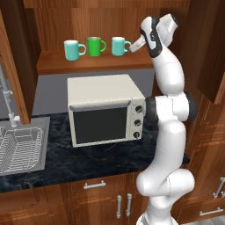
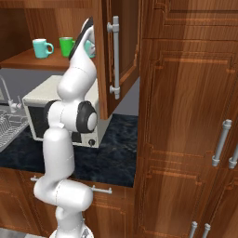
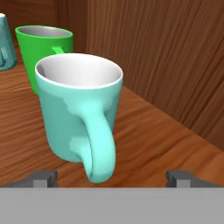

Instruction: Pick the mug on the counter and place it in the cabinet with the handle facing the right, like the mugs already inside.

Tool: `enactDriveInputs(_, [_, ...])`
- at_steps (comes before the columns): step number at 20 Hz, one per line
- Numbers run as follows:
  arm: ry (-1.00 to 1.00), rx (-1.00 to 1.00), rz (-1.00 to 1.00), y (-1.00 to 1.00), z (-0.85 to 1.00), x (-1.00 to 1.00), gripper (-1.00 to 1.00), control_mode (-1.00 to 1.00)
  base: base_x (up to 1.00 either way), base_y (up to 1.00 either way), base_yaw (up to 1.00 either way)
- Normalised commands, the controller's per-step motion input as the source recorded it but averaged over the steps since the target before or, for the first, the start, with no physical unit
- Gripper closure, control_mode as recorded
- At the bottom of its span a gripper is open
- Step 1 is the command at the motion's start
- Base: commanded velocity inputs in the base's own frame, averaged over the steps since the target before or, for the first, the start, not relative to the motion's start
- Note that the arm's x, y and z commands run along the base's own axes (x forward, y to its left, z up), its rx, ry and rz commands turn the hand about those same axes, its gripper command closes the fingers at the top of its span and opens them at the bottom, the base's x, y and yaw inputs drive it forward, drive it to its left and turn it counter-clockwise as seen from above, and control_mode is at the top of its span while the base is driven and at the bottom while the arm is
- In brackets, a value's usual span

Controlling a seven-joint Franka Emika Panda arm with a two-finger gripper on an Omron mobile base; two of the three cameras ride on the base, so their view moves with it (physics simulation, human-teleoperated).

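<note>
We see the cabinet (image 1: 88,66) above the tabletop (image 1: 96,158), with its wooden shelf open to us, and the oven (image 1: 105,110) stands on the dark stone below it. The white arm reaches up and to the left, so that the claw (image 1: 134,45) comes level with the shelf. On the shelf three mugs stand in one row. The mug (image 1: 118,46) of the task is the right one, just beside the green mug (image 1: 95,46), and the teal mug (image 1: 73,49) is at the left end. In the hand view the mug (image 3: 78,111) stands upright on the shelf with its handle toward the claw (image 3: 112,178), which agrees with the handles of the other two. The claw is wide: one fingertip (image 3: 43,178) is at each side of the handle and neither touches it. We judge that the mug is already released in its place.
</note>
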Motion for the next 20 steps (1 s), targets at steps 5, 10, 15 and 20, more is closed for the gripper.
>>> enactDriveInputs(5, [-0.08, -0.09, 0.0, 0.0, 0.0, -0.27, -1.0, -1.0, 0.0, 0.0, 0.0])
enactDriveInputs(10, [-0.04, -0.08, 0.0, 0.0, -0.03, -0.17, -1.0, -1.0, 0.0, 0.0, 0.0])
enactDriveInputs(15, [-0.03, -0.03, 0.0, 0.06, -0.39, -0.13, -1.0, -1.0, 0.0, 0.0, 0.0])
enactDriveInputs(20, [-0.08, 0.0, 0.0, 0.07, -0.34, -0.24, -1.0, -1.0, 0.0, 0.0, 0.0])
